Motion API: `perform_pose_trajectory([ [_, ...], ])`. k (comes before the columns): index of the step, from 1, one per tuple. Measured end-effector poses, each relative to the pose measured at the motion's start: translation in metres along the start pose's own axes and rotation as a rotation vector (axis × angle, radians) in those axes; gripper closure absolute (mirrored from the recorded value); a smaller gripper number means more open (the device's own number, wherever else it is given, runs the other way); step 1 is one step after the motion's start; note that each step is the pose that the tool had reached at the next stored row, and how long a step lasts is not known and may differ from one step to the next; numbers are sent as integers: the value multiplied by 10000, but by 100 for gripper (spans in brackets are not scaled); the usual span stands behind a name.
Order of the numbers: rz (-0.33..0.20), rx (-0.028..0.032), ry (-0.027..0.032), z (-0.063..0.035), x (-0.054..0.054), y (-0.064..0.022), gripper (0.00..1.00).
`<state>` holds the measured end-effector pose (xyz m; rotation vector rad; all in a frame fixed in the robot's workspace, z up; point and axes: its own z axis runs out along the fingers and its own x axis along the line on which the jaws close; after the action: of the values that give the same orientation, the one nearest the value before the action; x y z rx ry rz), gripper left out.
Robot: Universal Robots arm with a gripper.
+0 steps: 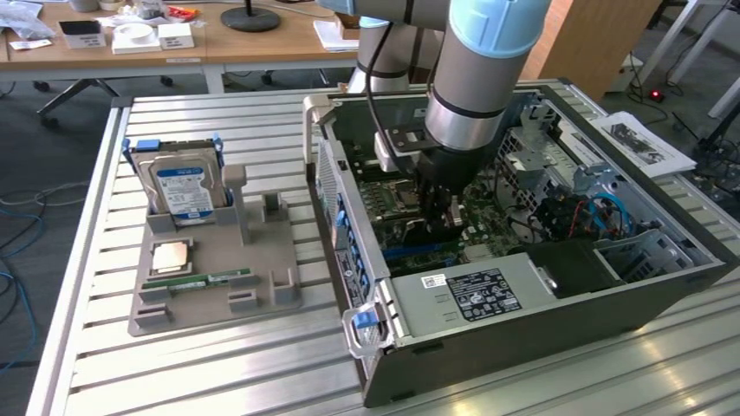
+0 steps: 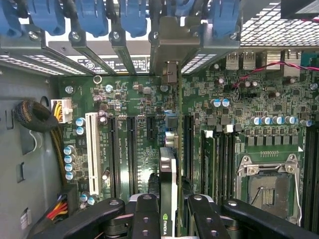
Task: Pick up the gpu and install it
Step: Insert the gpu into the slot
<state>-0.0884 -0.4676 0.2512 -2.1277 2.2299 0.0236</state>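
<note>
- My fingers (image 2: 147, 214) are closed narrow on the gpu (image 2: 168, 169), one on each flat face, holding it edge-on.
- The gpu is inside the open case (image 1: 578, 321), low over the motherboard (image 2: 144, 99), among the black expansion slots (image 2: 131, 149).
- I can't tell whether its lower edge has met a slot.
- The gpu is a thin dark card with a green-and-white logo near my grip and silvery metal towards its far end.
- The far end points at the rear bracket row under the blue latches (image 2: 92, 17). It's near that wall; contact is unclear.
- To one side of the card are black slots, then a white slot (image 2: 91, 149), a row of small capacitors and a sleeved cable bundle (image 2: 35, 117) by the case wall.
- To the other side are tall memory slots just beside the card, then the bare CPU socket (image 2: 271, 186). Room is tight here.
- In the exterior view my arm drops straight in through the open top. The case walls stand well apart from it, and the power supply (image 1: 474, 295) sits near, towards the camera.
- Outside the case, on the exterior view's left, the slatted counter (image 1: 173, 373) carries a grey holder (image 1: 231, 303).
- In the holder, a hard drive (image 1: 185, 186) stands upright and a green memory stick (image 1: 214, 282) lies flat.
</note>
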Motion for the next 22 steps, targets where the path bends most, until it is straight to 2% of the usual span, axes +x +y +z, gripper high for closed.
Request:
perform_pose_trajectory([
  [22, 88, 6, 1, 34, 2, 16, 73],
])
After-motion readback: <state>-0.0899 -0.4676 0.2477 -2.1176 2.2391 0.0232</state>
